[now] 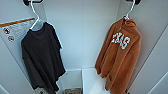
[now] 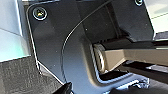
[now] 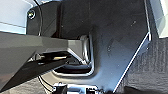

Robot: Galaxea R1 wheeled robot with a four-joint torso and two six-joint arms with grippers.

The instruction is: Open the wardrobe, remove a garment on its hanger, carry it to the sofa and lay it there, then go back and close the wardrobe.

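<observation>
Rust-orange, the garment (image 1: 119, 55) hangs on its hanger (image 1: 129, 11) at the right of the open wardrobe (image 1: 82, 32), beside a black shirt (image 1: 41, 57), ready for the taking-out step, which calls for lifting the hook clear; either hand's state cannot be told.

The head camera looks from high up straight into the open wardrobe (image 1: 82, 32), close in, tilted slightly downward: the rail mounts sit at the top edge and the cabinet's floor at the bottom, with the black shirt (image 1: 41, 55) to the left and the orange shirt (image 1: 120, 57) to the right. Each wrist camera faces along its own arm's dark plate at very close range, with dark textured flooring (image 2: 17, 75) and pale surfaces at the margins. The wrist views share no recognisable part with the head view
</observation>
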